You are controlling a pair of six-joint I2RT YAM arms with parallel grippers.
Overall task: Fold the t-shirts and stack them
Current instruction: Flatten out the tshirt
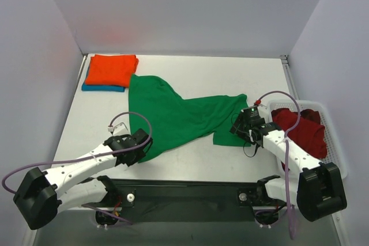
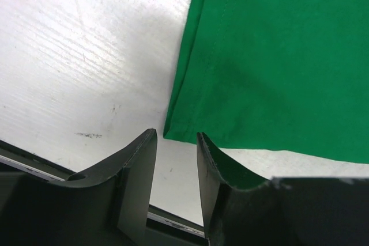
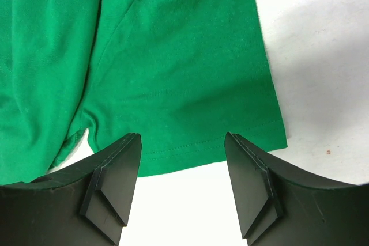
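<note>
green tee (image 1: 173, 116): unfolded and rumpled, lying diagonally across mid-table from the back left down to the right arm

orange tee (image 1: 111, 69): folded, at the far-left corner, stacked on the teal-blue tee (image 1: 102, 88) (only its front edge shows)

dark red tees (image 1: 302, 128): bunched up in the basket

left gripper (image 2: 176, 142): fingers slightly apart, holding nothing; the green tee's near-left hem corner sits just ahead of the gap

right gripper (image 3: 182, 142): fingers spread wide, nothing held; low over the sleeve hem at the tee's right end (hem runs between the tips)

basket (image 1: 334, 136): white, at the right table edge, beside the right arm

table (image 1: 230, 73): white, scuffed
</note>
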